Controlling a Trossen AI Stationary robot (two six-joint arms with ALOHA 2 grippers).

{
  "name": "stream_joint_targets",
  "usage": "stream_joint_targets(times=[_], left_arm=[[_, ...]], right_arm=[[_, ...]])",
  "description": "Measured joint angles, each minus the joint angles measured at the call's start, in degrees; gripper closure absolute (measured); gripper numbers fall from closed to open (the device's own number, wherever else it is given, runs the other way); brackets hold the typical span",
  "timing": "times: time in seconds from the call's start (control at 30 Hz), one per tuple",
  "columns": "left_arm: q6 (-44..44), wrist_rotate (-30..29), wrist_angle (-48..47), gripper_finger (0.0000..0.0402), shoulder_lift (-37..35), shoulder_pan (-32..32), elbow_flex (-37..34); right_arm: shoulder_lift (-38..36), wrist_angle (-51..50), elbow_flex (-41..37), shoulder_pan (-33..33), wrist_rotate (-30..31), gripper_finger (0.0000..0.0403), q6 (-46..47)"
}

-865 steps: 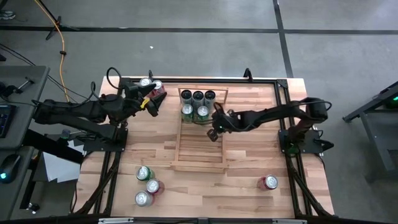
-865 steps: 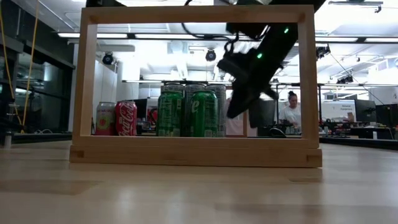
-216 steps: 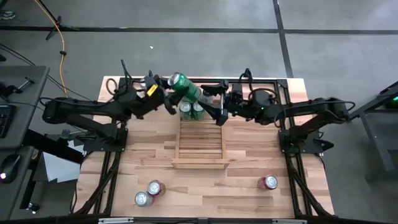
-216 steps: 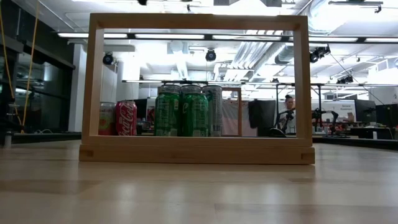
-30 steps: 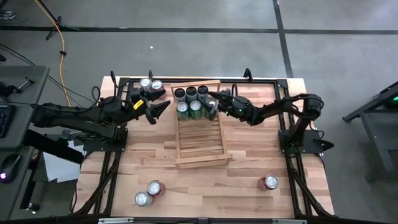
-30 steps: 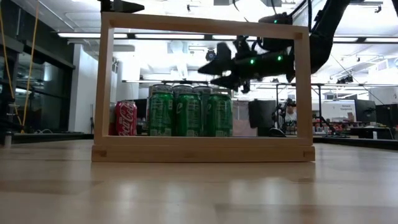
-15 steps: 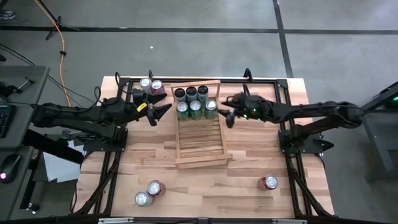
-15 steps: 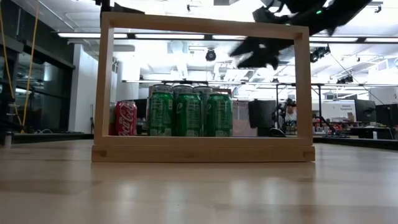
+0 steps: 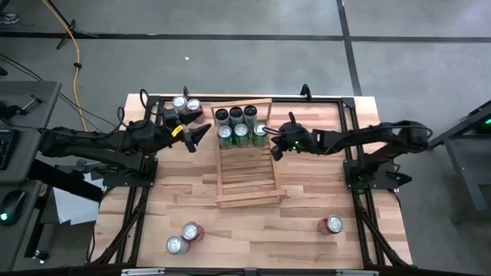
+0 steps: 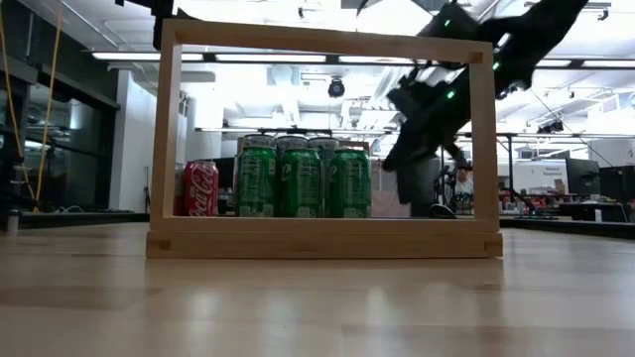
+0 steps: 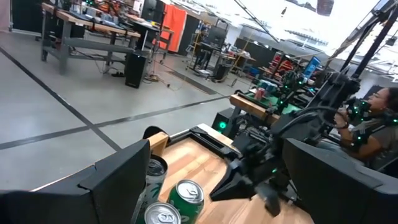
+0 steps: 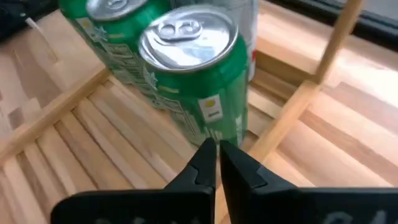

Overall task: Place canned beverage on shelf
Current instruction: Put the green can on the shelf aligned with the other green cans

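Note:
The light-wood slatted shelf (image 9: 245, 165) lies mid-table. At its far end stand three green cans (image 9: 241, 131) in a row, upright on the slats, with three dark-topped cans (image 9: 235, 114) behind them. My right gripper (image 9: 275, 150) is shut and slants down over the shelf's right rail. Its tips (image 12: 217, 149) point at the foot of the rightmost green can (image 12: 198, 81). The low view shows a gap between my right gripper (image 10: 395, 164) and that can (image 10: 349, 182). My left gripper (image 9: 201, 136) hovers open left of the shelf, holding nothing.
Loose cans stand at the far left (image 9: 185, 103), with a red one (image 10: 201, 188) showing in the low view. Two more cans are near the front left (image 9: 182, 238), and a red one stands at the front right (image 9: 331, 225). The shelf's near slats (image 9: 247, 184) are bare.
My right gripper has drawn back from the rightmost green can toward the table's right edge, rising. It then tipped its fingers downward, sank beside the can and shut on nothing. The cans have stayed upright in place on the shelf.

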Motion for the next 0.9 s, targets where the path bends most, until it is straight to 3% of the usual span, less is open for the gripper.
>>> stream_joint_targets(times=[0.47,0.77,0.9], left_arm=[[0.0,0.0,-0.1,0.0044,0.0,0.0,0.0],[0.0,0.0,-0.2,0.0044,0.0,0.0,0.0],[0.0,0.6,-0.2,0.0044,0.0,0.0,0.0]], right_arm=[[9.3,2.4,5.8,-2.5,-3.5,0.0402,-1.9],[10.2,1.6,8.0,-2.8,-2.7,0.0402,-5.1],[7.6,-1.5,8.2,-2.8,-5.5,0.0402,-6.6]])
